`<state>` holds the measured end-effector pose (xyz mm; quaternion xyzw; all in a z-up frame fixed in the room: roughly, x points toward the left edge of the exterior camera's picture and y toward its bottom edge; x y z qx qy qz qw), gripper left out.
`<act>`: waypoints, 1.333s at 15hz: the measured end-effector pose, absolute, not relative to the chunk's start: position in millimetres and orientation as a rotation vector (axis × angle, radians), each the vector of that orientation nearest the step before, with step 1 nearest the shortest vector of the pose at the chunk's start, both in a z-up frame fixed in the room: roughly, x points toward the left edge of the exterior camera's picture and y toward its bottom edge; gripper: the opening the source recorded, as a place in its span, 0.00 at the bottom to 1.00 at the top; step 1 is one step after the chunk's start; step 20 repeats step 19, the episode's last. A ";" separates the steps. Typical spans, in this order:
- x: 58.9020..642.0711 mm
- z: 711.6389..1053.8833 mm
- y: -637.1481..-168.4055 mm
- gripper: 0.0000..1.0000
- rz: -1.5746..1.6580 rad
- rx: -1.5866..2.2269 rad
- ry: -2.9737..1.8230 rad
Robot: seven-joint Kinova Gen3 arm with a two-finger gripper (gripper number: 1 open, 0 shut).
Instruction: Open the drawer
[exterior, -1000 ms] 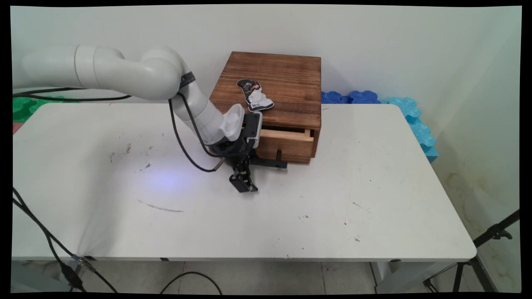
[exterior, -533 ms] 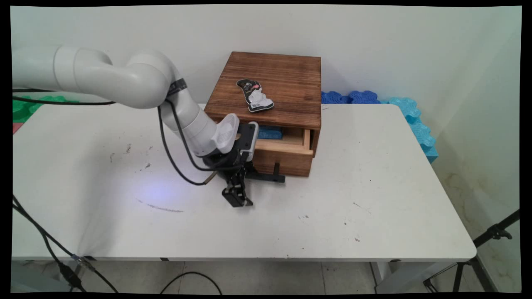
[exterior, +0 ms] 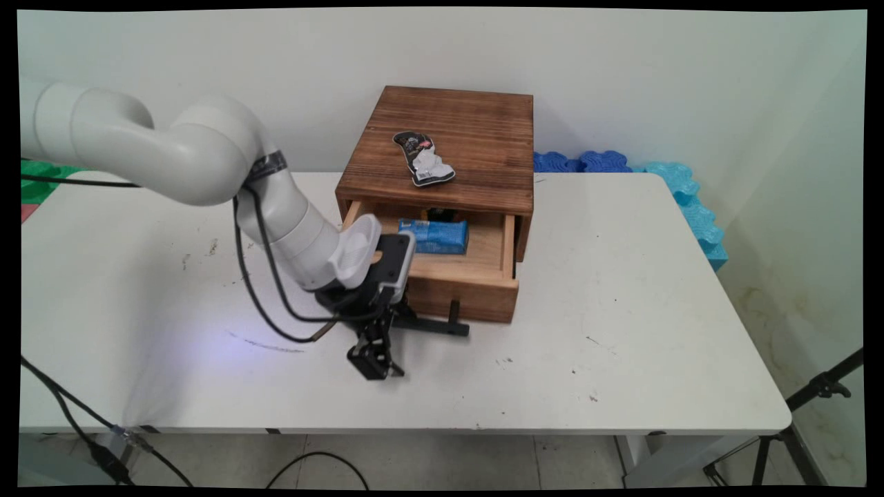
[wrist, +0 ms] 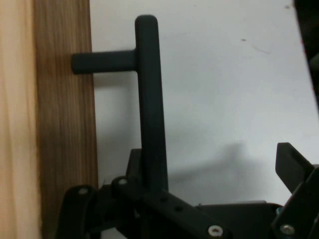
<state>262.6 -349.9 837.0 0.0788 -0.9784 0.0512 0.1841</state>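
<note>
- Already the drawer (exterior: pixel 459 279) stands pulled out at frame centre, with a blue carton (exterior: pixel 435 236) showing inside.
- The gripper (exterior: pixel 376 362) is spread wide, one finger against the handle (wrist: pixel 149 99).

Bright even light, soft shadows, slight blur

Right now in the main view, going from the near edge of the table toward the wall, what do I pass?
Tool → black handle bar → wooden drawer front → blue carton in the open drawer → crumpled wrapper on the wooden box top.
</note>
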 end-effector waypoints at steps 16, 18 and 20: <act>250.4 849.6 -255.2 1.00 0.166 0.183 -2.782; 249.7 852.5 -248.0 1.00 0.170 0.179 -2.781; 249.6 854.1 -244.8 1.00 0.173 0.178 -2.780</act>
